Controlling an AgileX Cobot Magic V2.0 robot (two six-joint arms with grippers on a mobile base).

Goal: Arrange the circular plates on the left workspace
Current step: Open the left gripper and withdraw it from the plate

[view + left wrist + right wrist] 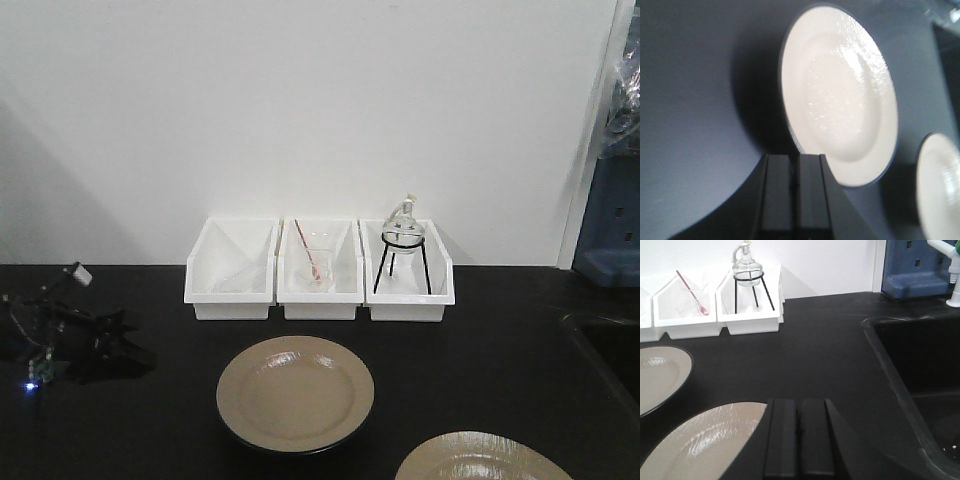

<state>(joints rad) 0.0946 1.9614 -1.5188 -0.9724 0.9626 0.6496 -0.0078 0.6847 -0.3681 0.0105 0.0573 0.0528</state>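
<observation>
**Both plates lie right of the left bench area; both claws closed and empty**

Item 1: a round glossy tan plate with a dark rim (295, 393) lies flat on the matte black countertop (150, 430), in front of the middle of 3 white rectangular bins (318, 270). Item 2: a matching tan plate (480, 460) lies flat to its right, cut off by the lower frame edge, between the first plate and the recessed black sink (610, 350). The 2 plates are near each other but apart.

The left gripper (795, 157) has its fingers pressed together with nothing between them. The first plate lies just ahead of it, toward the robot's right. The right gripper (800, 401) is likewise closed and empty, well above the second plate — not touching it.

Assessment: the plates are round, so no long axis governs the approach. The left arm is nearer the first plate and the bare counter beyond it — its jaws must part first.
</observation>
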